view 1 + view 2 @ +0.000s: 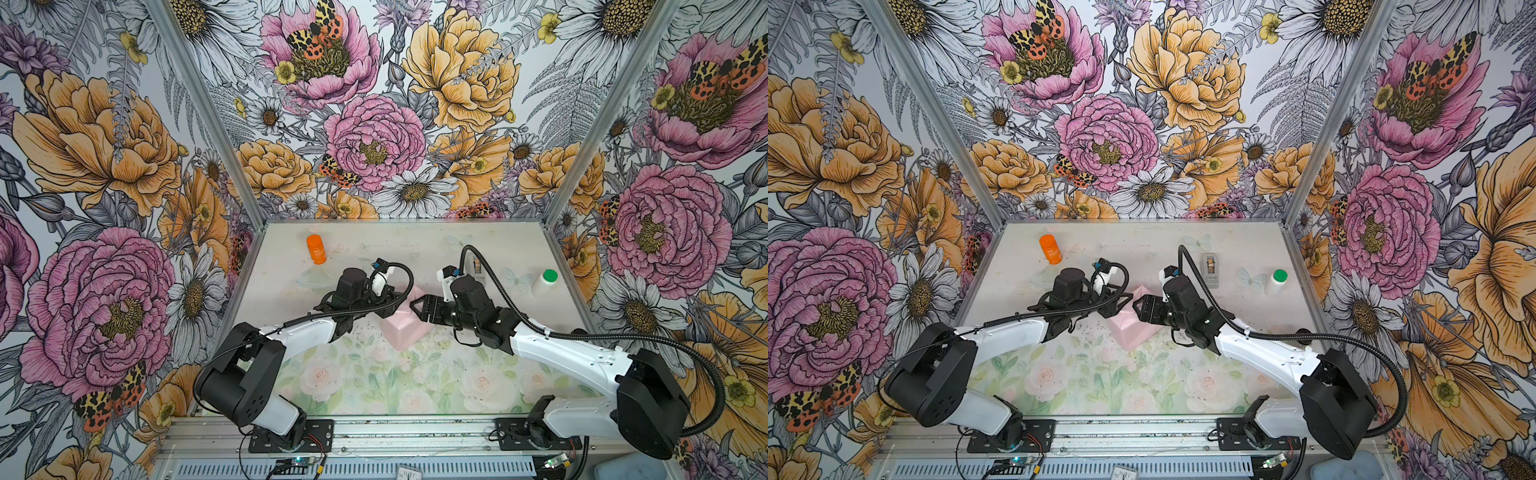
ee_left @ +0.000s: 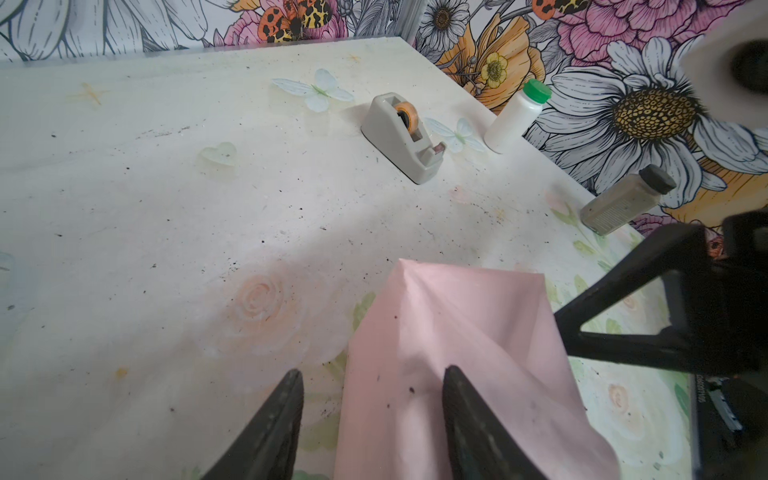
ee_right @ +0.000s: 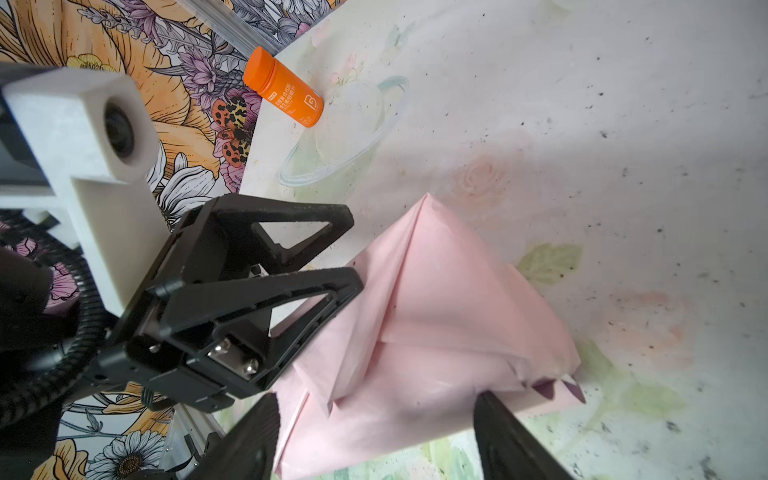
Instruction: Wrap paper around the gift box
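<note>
Item: large creased thin sheet of paper (image 1: 401,332), pale pink side out, lilac showing at one corner in the R wrist view. It is lying mid-table on the floral-printed table surface (image 1: 374,374), folded into a loose peaked parcel. Dark gift box: not visible, presumably sitting inside under the paper. L gripper (image 2: 372,370): jaws standing approx. half apart, clamping nothing, one finger (image 3: 266,284) resting on the fold at its end. R gripper (image 3: 377,394): jaws gaping wide, straddling the opposite end w/o gripping. Step in hand, prob.: closing end flaps. Doing it well: L pinning the fold, R creasing the flap tight to the box edge, then fetching tape from the grey plastic tape dispenser (image 2: 405,137) standing behind.
</note>
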You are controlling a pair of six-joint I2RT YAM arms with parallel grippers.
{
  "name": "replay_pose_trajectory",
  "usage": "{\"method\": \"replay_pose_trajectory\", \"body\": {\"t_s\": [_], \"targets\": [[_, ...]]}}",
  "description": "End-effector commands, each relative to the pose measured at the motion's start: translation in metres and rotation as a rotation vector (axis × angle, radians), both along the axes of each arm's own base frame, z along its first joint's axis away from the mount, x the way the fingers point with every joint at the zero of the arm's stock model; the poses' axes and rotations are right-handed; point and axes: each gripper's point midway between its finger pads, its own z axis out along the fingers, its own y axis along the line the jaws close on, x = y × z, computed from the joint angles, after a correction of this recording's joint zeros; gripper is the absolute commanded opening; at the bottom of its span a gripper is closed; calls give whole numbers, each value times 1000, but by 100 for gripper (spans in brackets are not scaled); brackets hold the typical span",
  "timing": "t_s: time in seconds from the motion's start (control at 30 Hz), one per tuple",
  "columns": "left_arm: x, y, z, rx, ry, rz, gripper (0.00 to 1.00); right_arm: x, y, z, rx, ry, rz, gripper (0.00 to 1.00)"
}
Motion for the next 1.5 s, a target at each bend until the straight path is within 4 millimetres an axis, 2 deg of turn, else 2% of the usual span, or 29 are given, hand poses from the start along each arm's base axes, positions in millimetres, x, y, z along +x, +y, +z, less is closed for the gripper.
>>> {"method": "replay_pose_trajectory", "body": {"t_s": [0.0, 0.23, 0.53, 0.83, 1.03, 1.23, 1.47], "targets": [[-7, 0, -5, 46, 7, -13, 55, 5, 5, 1, -17, 6, -9, 75], [-9, -3, -3, 48, -4, -21, 55, 3, -4, -11, -81, 46, -35, 75], [-12, -7, -4, 61, -10, -28, 55, 3, 4, -14, -83, 64, -11, 76], [-9, -1, 18, 43, 4, 28, 59, 2, -13, -43, -174, 106, -48, 60], [-3, 7, 26, 27, 158, 121, 69, 1, -13, -43, -181, 91, -14, 55], [-11, 7, 17, -21, 351, 115, 70, 3, -10, -39, -178, 72, 47, 52], [-32, 2, 3, -24, 464, 52, 69, 3, -4, -39, -176, 66, 100, 48]]}}
